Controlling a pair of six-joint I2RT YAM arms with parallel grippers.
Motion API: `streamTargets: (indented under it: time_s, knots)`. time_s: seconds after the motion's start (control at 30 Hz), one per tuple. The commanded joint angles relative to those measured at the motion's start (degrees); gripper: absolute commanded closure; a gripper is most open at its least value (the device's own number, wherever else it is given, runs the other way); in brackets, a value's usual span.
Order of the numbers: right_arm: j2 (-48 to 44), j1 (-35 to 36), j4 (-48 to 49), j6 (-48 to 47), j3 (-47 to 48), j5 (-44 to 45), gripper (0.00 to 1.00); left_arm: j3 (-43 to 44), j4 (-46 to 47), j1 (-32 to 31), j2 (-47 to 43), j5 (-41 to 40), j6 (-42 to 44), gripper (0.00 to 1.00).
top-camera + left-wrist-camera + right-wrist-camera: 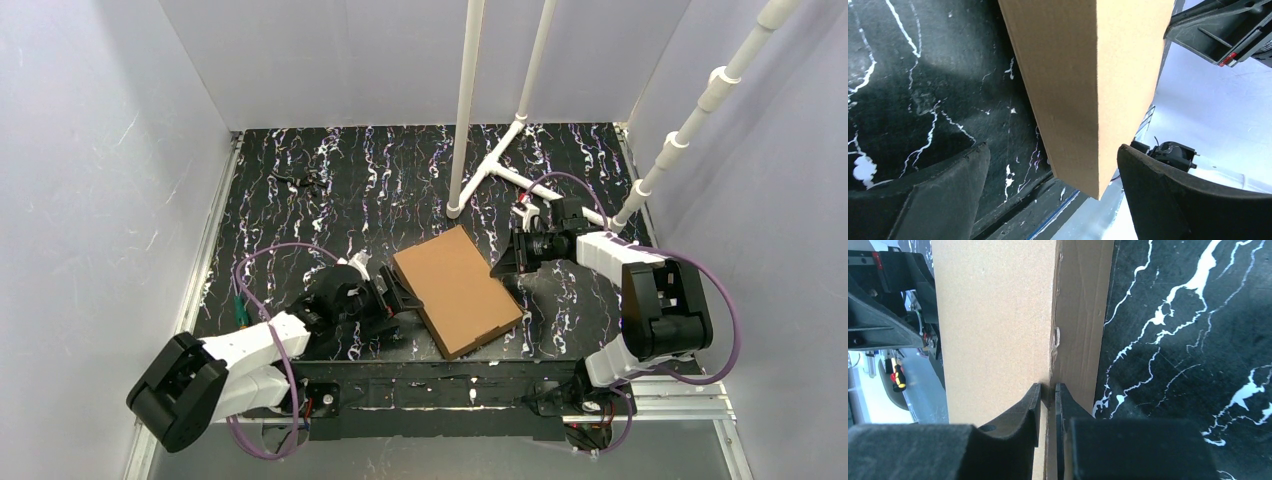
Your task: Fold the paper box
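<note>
Box (458,290): brown cardboard, closed up, lying flat and skewed at mid-worktop, between the two arms.
Left fingers (928,200): spread wide and released, one on each side of the box's near left corner, with a gap showing on both sides.
Right fingers (1020,417): almost together, pinching a thin cardboard edge along the seam on the box's far right side.
Worktop (330,190): black, white-veined.
Pipe frame (465,110): white, its foot near the box's far corner.
</note>
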Motion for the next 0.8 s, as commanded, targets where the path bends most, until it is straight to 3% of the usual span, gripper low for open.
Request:
streamTargets:
  time_s: [0.0,0.53,0.77]
  knots:
    - [2.5,-2.2,-2.4,-2.7,0.0,8.7,0.89,3.7,2.2,0.0,2.0,2.0,0.9,0.02]
    - [6.3,-5.3,-4.8,-5.3,1.4,9.9,0.92,3.2,13.6,-0.2,10.4,3.3,-3.5,0.02]
    - [6.6,-5.4,-5.1,-5.3,1.5,8.7,0.92,7.5,19.0,-2.7,17.7,3.9,-4.2,0.02]
